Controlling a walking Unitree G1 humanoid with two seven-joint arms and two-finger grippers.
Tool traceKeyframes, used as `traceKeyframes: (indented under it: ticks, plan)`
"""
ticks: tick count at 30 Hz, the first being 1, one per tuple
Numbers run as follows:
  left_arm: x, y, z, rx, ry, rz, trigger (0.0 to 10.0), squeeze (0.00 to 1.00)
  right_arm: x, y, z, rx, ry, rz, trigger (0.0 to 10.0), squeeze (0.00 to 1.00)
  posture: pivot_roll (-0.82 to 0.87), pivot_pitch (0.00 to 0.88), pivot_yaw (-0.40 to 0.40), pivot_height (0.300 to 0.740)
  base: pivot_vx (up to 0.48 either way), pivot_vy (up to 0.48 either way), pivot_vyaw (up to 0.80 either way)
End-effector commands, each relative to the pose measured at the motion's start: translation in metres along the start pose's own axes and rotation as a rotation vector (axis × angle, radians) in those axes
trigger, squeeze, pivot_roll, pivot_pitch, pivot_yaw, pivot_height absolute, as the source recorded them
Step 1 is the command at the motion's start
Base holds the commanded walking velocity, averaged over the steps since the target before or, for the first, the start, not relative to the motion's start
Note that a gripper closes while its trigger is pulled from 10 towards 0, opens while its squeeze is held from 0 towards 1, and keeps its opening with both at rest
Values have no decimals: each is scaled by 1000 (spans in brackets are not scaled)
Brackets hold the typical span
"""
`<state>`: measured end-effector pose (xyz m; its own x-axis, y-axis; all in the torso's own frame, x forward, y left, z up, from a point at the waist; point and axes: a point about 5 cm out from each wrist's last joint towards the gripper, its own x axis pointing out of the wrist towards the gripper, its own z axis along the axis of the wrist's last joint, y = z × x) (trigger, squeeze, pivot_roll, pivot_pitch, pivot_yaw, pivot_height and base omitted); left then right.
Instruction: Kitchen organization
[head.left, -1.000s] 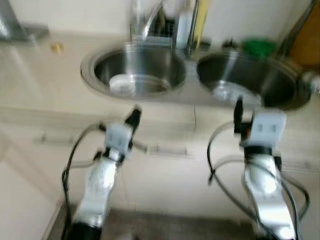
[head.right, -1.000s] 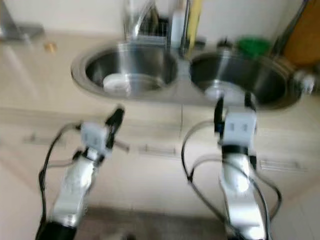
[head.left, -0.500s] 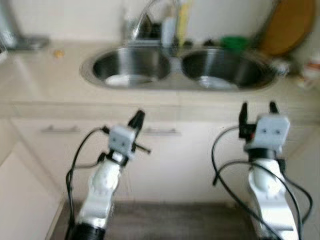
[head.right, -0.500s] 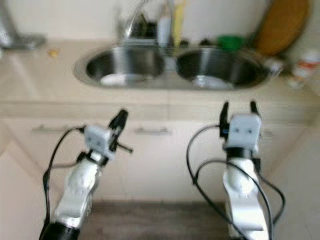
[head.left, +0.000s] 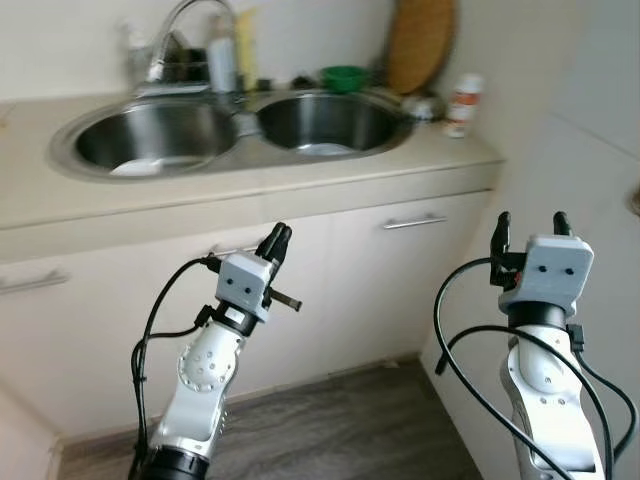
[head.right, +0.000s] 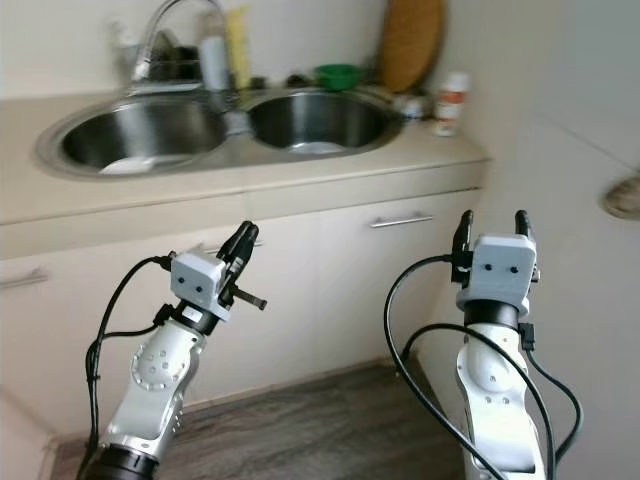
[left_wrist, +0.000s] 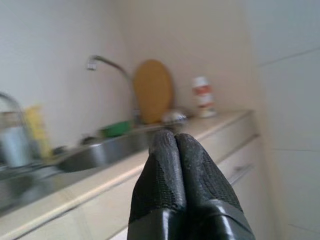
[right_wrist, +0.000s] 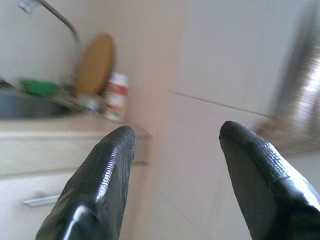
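A double steel sink (head.left: 240, 108) is set in a beige counter (head.left: 300, 175) ahead and to my left. A white dish (head.left: 140, 166) lies in its left basin. My left gripper (head.left: 277, 240) hangs shut and empty in front of the cabinet doors, below the counter edge. My right gripper (head.left: 528, 226) is raised, open and empty, beside a white tiled wall (head.left: 580, 150). In the left wrist view the two fingers (left_wrist: 177, 170) press together. The right wrist view has the fingers (right_wrist: 110, 165) spread wide apart.
Behind the sink stand a tap (head.left: 180, 25), bottles (head.left: 222, 62), a green bowl (head.left: 345, 77) and a round wooden board (head.left: 420, 40). A red-and-white jar (head.left: 460, 100) sits at the counter's right end. White cabinets with handles (head.left: 412, 221) sit below; grey wood floor (head.left: 340, 420) lies underneath.
The camera has turned right and drawn back: the sink slid to the left, and the counter's right end and white wall came into sight. Both grippers keep their states.
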<state>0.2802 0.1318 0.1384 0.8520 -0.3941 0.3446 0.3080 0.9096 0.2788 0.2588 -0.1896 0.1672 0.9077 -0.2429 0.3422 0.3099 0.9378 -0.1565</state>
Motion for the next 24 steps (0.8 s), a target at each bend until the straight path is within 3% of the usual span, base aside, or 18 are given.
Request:
traceKeyframes:
  ticks: [1,14,24]
  plan:
    - [2,-3,1,3,-3,-18,10000,0,1,-2,1,2,-1,-11,10000,0,109,0,-49,740,0,0,-800]
    - [2,-4,0,17,9,-26,10000,0,-5,-9,-8,-33,44,-32,10000,0,104,0,-51,740,0,0,-800]
    - [2,-5,-2,22,20,-33,10000,0,-7,-27,-26,-73,165,-166,10000,0,102,0,-50,740,0,0,-800]
